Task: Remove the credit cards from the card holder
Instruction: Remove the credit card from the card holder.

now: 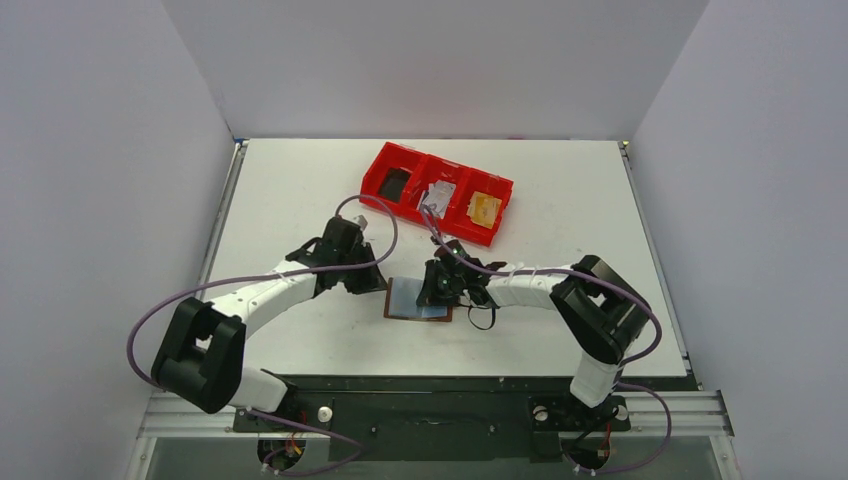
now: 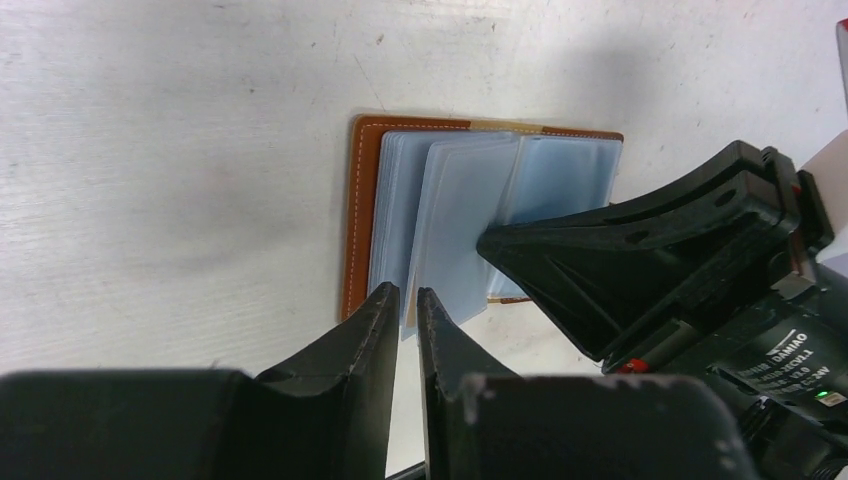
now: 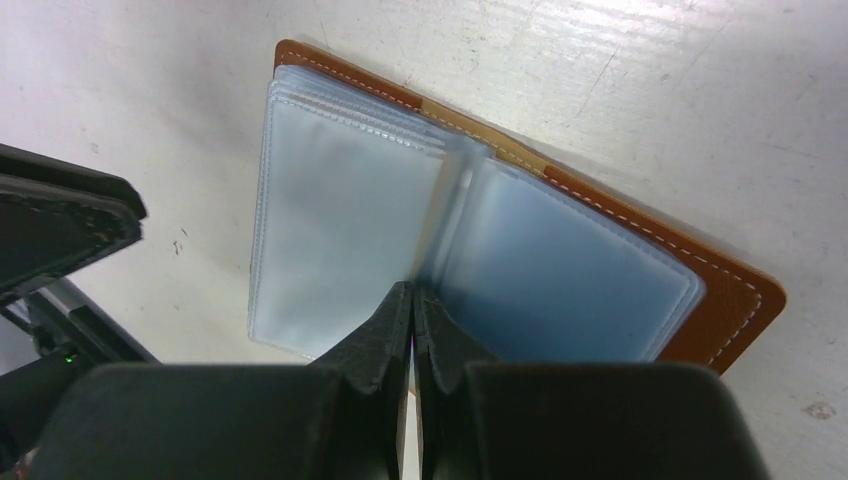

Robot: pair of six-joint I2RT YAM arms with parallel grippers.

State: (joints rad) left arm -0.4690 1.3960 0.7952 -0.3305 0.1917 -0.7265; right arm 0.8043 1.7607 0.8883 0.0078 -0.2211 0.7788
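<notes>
The brown leather card holder [image 1: 418,300] lies open on the table, its clear bluish sleeves fanned out. My left gripper [image 2: 405,295] is at its far-left corner, jaws nearly together on the corner of one raised sleeve [image 2: 460,220]. My right gripper [image 3: 412,290] is shut, its tips pressing down at the fold between the sleeves [image 3: 340,220]. Brown leather [image 3: 730,300] shows along the holder's edge [image 2: 358,200]. I cannot tell whether credit cards sit inside the sleeves; no card shows outside them.
A red three-compartment tray [image 1: 440,190] stands behind the holder, with a tan-gold flat thing [image 1: 485,208] in its right compartment and a pale one [image 1: 441,193] in the middle. The right gripper's black body [image 2: 650,260] is close beside my left fingers.
</notes>
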